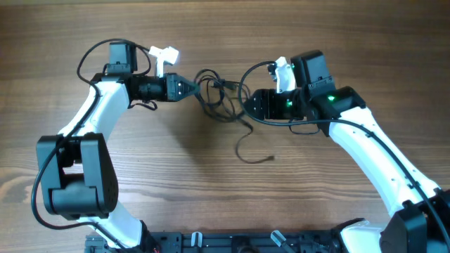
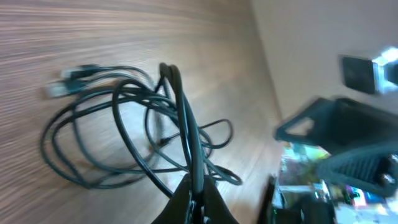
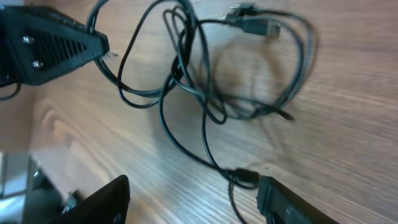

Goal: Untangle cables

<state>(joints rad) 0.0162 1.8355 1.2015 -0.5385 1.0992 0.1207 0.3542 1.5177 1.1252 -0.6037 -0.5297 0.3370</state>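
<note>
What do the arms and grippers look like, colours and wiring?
The left arm and right arm have white link shells and black joint housings. The left gripper and right gripper are black, each topped by a white handle-like piece. A thin black wire loops by the left wrist; another runs along the right arm's white link. Green lights glow on the right wrist.

Light wood-grain table (image 1: 183, 204); plain beige surface (image 2: 305, 43) beyond edge
</note>
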